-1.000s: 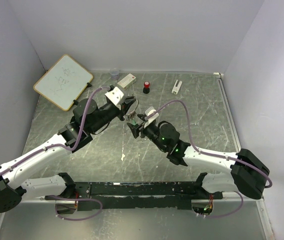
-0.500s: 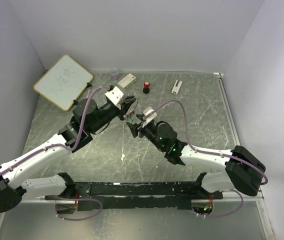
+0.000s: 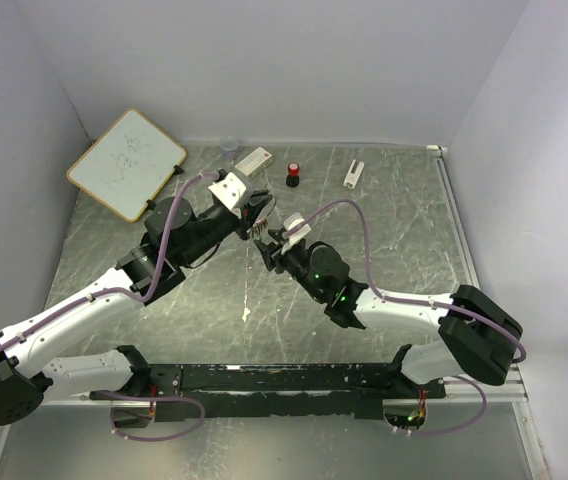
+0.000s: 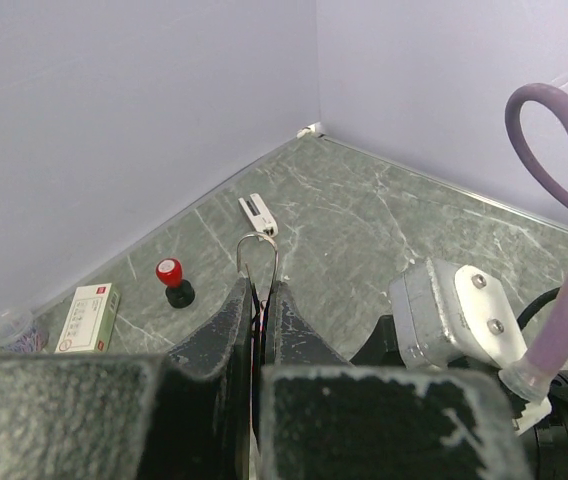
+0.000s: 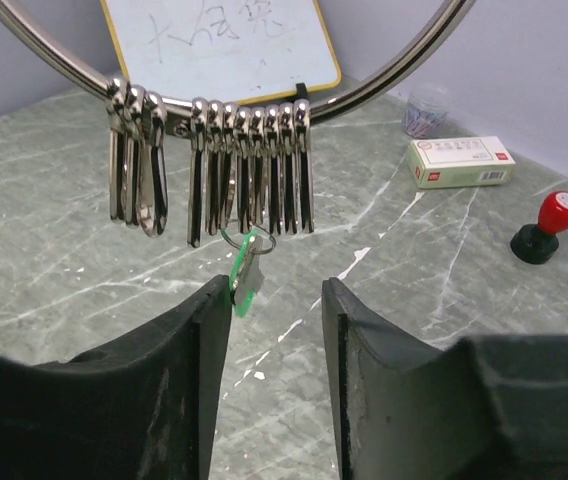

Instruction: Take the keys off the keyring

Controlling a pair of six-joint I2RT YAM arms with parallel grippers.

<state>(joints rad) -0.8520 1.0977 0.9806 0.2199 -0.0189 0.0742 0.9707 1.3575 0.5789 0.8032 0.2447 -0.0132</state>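
Observation:
My left gripper [image 3: 260, 208] holds the keyring up in the air, shut on it. In the left wrist view a thin wire loop of the keyring [image 4: 257, 250] sticks out past the closed fingers [image 4: 232, 322]. The right wrist view shows the big silver ring [image 5: 178, 102] arcing overhead, with a row of metal clips hanging from it. One of the keys, the green-headed one [image 5: 247, 268], dangles from a small loop below them. My right gripper [image 5: 269, 300] is open just under it, and the key touches the left fingertip [image 5: 209, 310]. In the top view the right gripper [image 3: 265, 246] sits right below the left one.
A whiteboard [image 3: 126, 163] leans at the back left. Along the back wall lie a white box [image 3: 253, 160], a red-and-black stamp [image 3: 292, 175], a white clip [image 3: 353, 172] and a small cup of paper clips [image 3: 229, 148]. Walls close in on three sides.
The right gripper has moved slightly left and down, and its jaws have narrowed around the green key. The left arm has stayed still.

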